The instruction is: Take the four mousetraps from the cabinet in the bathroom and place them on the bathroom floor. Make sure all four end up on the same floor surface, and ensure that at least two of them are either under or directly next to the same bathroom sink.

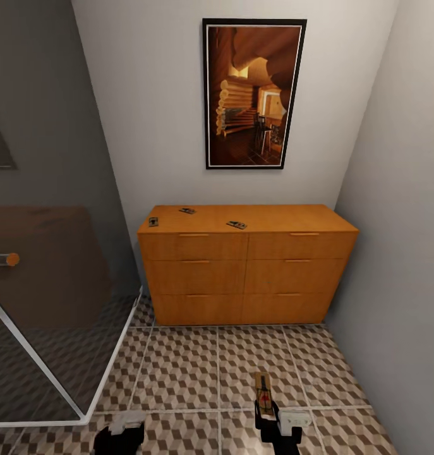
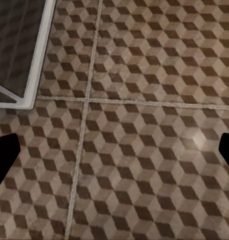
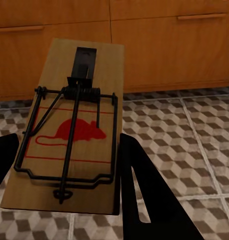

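Three mousetraps point(image 1: 236, 224) point(image 1: 187, 210) point(image 1: 153, 221) lie on the flat top of the orange-brown cabinet point(image 1: 248, 268) against the far wall. A fourth mousetrap point(image 1: 264, 393) point(image 3: 74, 130), tan board with dark wire and a red mouse mark, is held above the cube-patterned bathroom floor point(image 1: 191, 373) point(image 2: 134, 130) by my right gripper point(image 1: 268, 414), which is shut on it. My left gripper point(image 1: 125, 433) point(image 2: 114, 150) hangs open over bare tiles, its fingertips at the edges of the left wrist view. The sink is out of view.
A glass shower enclosure with a white frame point(image 1: 65, 392) point(image 2: 39, 55) takes up the left side. A grey wall point(image 1: 400, 253) closes the right side. A framed picture point(image 1: 253, 93) hangs above the cabinet. Open tiles lie between me and the cabinet.
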Motion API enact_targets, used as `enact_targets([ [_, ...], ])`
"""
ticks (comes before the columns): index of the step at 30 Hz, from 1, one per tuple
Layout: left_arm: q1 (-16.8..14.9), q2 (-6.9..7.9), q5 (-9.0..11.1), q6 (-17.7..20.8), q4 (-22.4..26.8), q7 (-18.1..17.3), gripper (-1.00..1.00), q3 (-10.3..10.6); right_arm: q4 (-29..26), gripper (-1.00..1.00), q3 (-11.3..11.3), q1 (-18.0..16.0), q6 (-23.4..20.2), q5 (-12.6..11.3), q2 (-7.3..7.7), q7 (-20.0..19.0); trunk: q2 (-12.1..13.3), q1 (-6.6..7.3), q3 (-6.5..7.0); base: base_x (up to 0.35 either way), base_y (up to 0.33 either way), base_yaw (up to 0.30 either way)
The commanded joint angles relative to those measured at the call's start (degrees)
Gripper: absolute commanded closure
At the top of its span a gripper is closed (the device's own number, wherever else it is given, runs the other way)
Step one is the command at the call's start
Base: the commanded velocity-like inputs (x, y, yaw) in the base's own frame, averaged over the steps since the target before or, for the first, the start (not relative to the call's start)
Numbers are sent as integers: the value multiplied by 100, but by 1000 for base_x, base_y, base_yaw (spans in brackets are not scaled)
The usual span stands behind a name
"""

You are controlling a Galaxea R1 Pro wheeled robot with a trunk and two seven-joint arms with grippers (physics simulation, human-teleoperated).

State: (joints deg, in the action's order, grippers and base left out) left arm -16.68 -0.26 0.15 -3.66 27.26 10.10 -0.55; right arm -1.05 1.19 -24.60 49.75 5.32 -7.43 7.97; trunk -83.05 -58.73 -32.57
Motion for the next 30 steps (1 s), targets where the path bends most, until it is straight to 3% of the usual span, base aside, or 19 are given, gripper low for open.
enact_targets([
  [1, -2, -9, 3, 273, 221, 16, -100, -6, 3, 100, 12, -3, 13, 45, 0, 30, -3, 0, -6, 0, 0, 0],
  [2, -2, -28, 3, 767, 631, 20, -100, -6, 2, 100, 12, -4, 14, 43, 2, 29, -3, 0, -6, 0, 0, 0],
  [4, -2, -62, 3, 1240, 1137, 23, -100, -3, 1, 100, 17, -2, 12, 41, 7, 29, -3, 0, -6, 0, 0, 0],
  [7, -2, -103, 2, 1574, 1562, 26, -100, 1, 0, 100, 21, -1, 4, 42, 20, 29, -3, 0, -6, 0, 0, 0],
  [10, -2, -126, 2, 1659, 1613, 12, -100, 12, 0, 100, 27, -1, -7, 41, 27, 29, -3, 0, -6, 0, 0, 0],
  [14, -2, -136, -13, 1593, 1456, -3, -100, 25, -1, 100, 24, -1, -15, 40, 23, 29, -3, 0, -6, 0, 0, 0],
  [20, -2, -140, -28, 1185, 1189, -15, -100, 69, -2, 100, 15, -1, -39, 40, -10, 32, -3, 0, -6, 0, 0, 0],
  [30, -2, -116, -39, 764, 1097, -24, -100, 323, -3, 100, 14, -1, -69, 40, 4, 32, -3, 0, -6, 0, 0, 0],
])
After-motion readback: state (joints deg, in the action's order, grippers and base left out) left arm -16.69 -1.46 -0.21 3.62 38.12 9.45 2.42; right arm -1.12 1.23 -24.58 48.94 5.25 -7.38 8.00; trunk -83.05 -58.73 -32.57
